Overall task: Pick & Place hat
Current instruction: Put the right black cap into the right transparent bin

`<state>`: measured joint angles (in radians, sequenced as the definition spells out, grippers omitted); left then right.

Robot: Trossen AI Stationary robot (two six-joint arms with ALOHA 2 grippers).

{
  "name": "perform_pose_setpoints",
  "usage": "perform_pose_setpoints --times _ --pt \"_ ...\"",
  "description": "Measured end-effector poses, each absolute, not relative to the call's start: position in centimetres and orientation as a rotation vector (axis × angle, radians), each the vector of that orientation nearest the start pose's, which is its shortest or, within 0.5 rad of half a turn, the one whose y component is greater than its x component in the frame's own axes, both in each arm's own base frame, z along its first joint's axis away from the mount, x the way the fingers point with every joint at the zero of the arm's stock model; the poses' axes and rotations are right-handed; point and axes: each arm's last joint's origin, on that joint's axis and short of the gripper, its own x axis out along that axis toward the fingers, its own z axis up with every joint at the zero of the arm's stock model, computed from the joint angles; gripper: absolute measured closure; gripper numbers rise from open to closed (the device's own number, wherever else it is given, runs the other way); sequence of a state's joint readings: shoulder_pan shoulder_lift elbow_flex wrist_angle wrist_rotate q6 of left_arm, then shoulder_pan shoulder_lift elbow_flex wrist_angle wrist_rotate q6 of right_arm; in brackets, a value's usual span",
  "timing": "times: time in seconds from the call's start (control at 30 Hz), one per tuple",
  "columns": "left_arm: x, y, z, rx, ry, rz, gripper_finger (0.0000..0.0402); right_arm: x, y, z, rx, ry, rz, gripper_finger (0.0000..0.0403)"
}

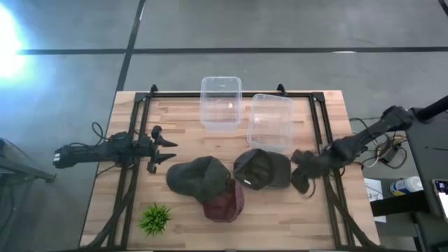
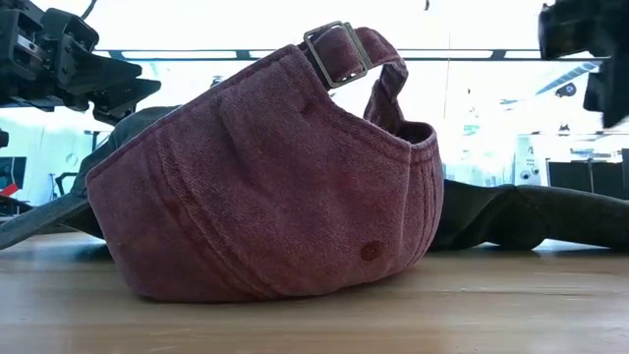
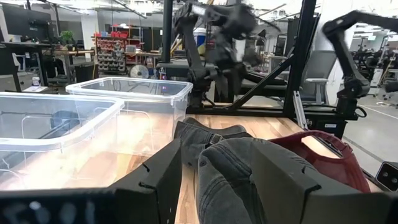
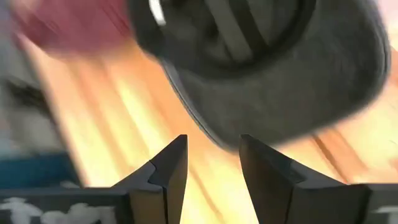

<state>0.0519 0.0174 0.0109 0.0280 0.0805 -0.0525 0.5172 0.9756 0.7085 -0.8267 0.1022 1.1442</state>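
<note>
Right gripper (image 1: 302, 173) open beside the grey cap (image 1: 262, 169)

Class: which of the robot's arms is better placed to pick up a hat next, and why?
Right, probably. The right gripper is open beside the dark cap, its brim just past the fingers. The left gripper, also open, sits farther from the grey hat.

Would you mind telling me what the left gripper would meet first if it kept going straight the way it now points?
Most likely the dark grey hat: the left gripper, open, points across the table at it, and the left wrist view shows that hat just beyond the gripper. Height is unclear, so it might pass just above.
</note>
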Motion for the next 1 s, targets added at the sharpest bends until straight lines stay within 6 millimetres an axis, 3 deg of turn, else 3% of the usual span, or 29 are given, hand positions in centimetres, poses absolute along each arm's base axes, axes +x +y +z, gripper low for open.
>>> perform_pose_setpoints --times 0.17,0.37,0.57,0.77,1.0 --pt "9.8 0.3 16.9 -0.051 -0.021 -0.03 0.022 17.0 11.4 20.8 0.48 1.362 -0.236 0.0262" --pt "9.8 0.3 16.9 -0.051 -0.02 -0.029 0.022 20.3 14.3 20.8 0.254 1.337 -0.214 0.0248" --pt "9.8 0.3 16.9 -0.051 -0.02 -0.029 0.022 22.0 15.2 20.7 0.039 1.362 -0.263 0.0189" --pt "9.8 0.3 16.9 -0.051 -0.02 -0.029 0.022 23.2 16.1 19.5 -0.043 1.398 -0.239 0.0133" --pt "9.8 0.3 16.9 -0.051 -0.02 -0.029 0.022 24.3 16.5 17.2 -0.103 1.359 -0.298 0.0112"
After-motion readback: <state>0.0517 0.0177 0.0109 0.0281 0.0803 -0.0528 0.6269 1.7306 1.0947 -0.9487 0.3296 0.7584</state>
